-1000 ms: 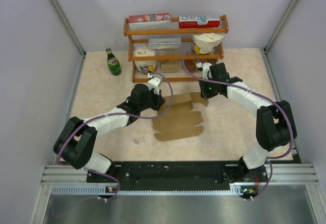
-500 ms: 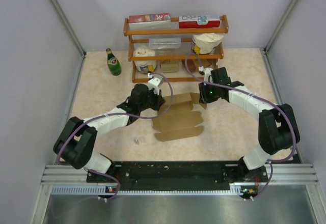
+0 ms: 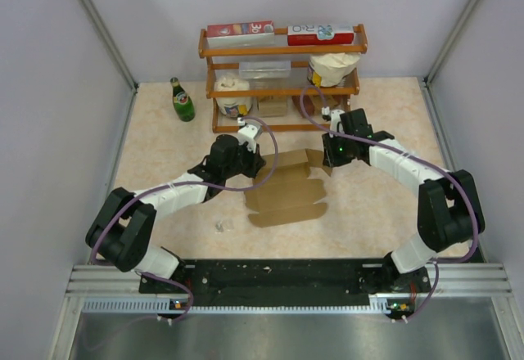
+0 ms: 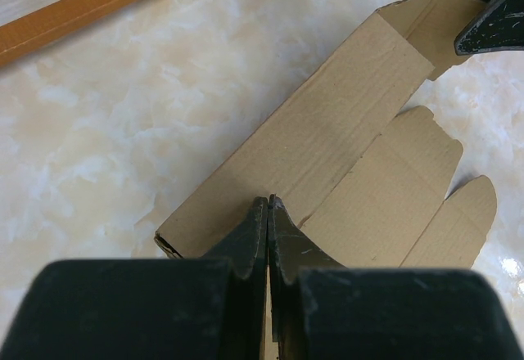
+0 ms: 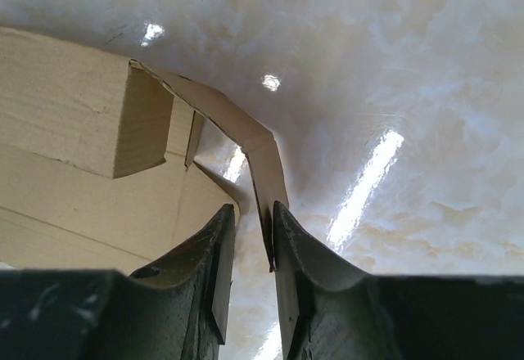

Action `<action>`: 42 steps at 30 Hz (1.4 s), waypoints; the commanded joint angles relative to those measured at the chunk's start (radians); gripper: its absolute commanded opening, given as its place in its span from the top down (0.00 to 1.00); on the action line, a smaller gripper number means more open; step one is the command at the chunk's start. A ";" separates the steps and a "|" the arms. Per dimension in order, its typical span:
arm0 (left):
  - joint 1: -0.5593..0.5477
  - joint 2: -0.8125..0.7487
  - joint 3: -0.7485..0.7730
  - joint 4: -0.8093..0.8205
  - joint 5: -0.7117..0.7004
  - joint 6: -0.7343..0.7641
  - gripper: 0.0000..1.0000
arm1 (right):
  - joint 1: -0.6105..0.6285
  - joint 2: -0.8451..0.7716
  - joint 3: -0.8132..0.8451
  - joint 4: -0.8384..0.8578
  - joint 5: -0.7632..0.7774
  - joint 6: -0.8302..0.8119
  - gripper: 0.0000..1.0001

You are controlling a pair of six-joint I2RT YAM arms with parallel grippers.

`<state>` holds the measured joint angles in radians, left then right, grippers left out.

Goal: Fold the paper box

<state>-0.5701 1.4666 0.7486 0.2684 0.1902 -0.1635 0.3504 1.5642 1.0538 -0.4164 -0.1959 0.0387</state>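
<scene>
Two pale walls flanked the marbled beige surface, with the paper box lying half-folded mid-frame. The left tool was clamped on its side wall. The right tool stood narrowly apart around a bent end flap.

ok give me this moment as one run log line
left hand shut at paper box edge | right hand open around raised flap | fold: one wall up, rest flat

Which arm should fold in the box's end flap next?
Right. The right gripper straddles the end flap of the paper box, jaws slightly apart; the left gripper is shut, tips on a panel at the opposite end.
</scene>
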 commanded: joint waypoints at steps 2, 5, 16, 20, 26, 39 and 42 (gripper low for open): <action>-0.002 0.000 0.024 0.017 0.014 -0.010 1.00 | 0.001 -0.027 0.012 -0.012 0.044 0.018 0.79; -0.001 0.001 0.024 0.017 0.014 -0.008 1.00 | 0.001 -0.027 0.018 -0.013 0.056 0.030 0.87; -0.002 0.001 0.026 0.020 0.017 -0.010 1.00 | 0.009 -0.058 0.046 -0.032 0.000 0.104 1.00; -0.002 0.003 0.024 0.018 0.018 -0.010 1.00 | 0.016 -0.061 0.057 -0.044 -0.028 0.128 1.00; -0.002 0.001 0.024 0.019 0.020 -0.010 1.00 | 0.036 -0.058 0.069 -0.047 -0.062 0.167 1.00; -0.002 -0.003 0.021 0.018 0.023 -0.011 1.00 | 0.146 -0.036 0.035 -0.045 -0.005 0.171 1.00; -0.001 -0.003 0.023 0.018 0.025 -0.013 1.00 | 0.171 -0.038 0.015 -0.033 0.015 0.161 0.98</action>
<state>-0.5701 1.4666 0.7490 0.2691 0.1940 -0.1665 0.4831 1.5505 1.0740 -0.4881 -0.2050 0.2024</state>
